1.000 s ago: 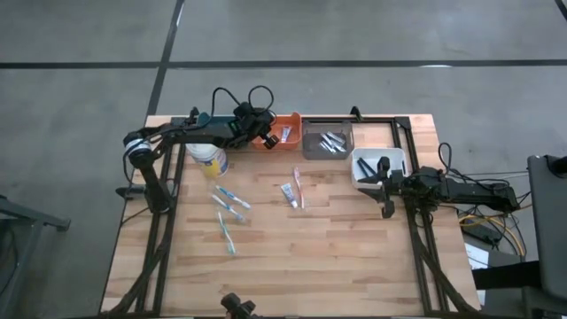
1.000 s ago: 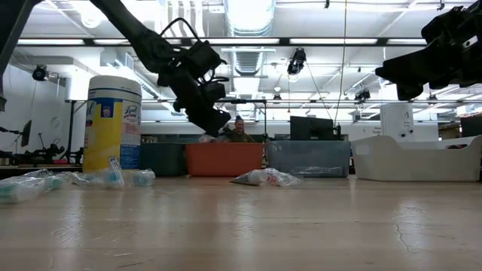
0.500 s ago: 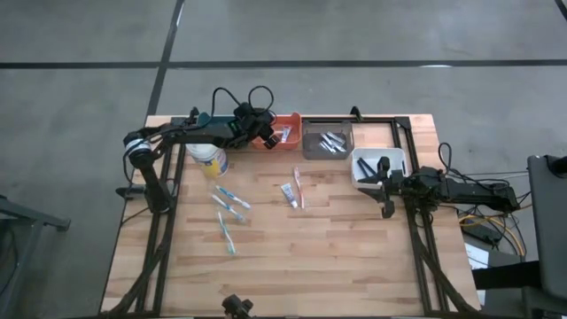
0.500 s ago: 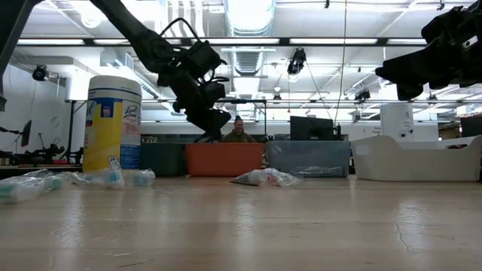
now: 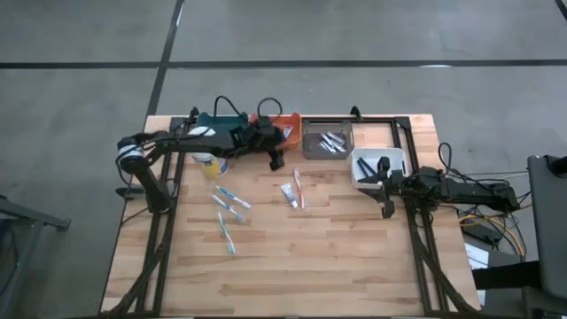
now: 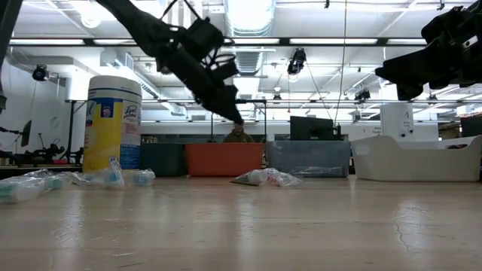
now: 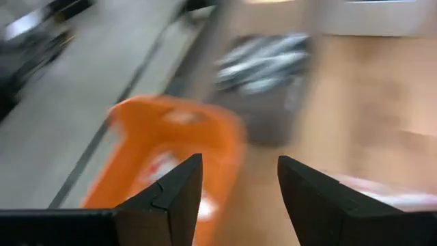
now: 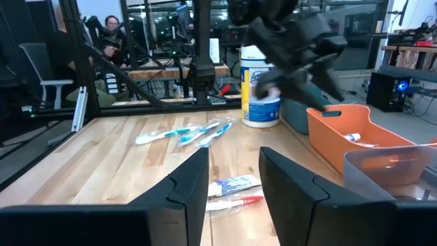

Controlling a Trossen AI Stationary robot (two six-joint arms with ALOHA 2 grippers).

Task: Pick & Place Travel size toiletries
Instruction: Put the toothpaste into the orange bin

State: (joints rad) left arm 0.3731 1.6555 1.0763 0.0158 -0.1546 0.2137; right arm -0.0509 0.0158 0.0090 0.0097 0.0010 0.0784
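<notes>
A: Stock on the tabletop [image 5: 292, 257]: mini tube [image 5: 288, 195] and pink toothbrush [image 5: 299, 188] side by side at frame centre of the high view; three teal toothbrushes [image 5: 229, 206] left of centre, below the wipes canister [image 5: 209, 156]. Toothbrushes in clear crinkled wrappers, per the right wrist view.

B: Already binned?

A: Tubes in the orange bin [image 5: 285, 130], silver pieces in the grey bin [image 5: 326, 142], dark sticks in the white bin [image 5: 379, 166], all along the upper edge. Teal bin [image 5: 213, 119] contents hidden.

B: Grippers?

A: Left gripper [image 5: 275, 159] just below the orange bin, above the tabletop, fingers [image 7: 174, 198] apart, nothing between. Right gripper [image 5: 386, 189] parked at centre right beside the white bin, fingers [image 8: 184, 184] apart, likewise empty.

B: Handling notes?

A: Light, probably. Film likely slippery and loose, so a pinch on wrapper alone may slide. Toothbrushes stiff and thin: best taken across the handle near mid-length, fingers straddling the long axis. Tube softer: grip at the firm capped end or mid-body, gently. Tube and pink toothbrush nearly touching; risk of catching both.
</notes>
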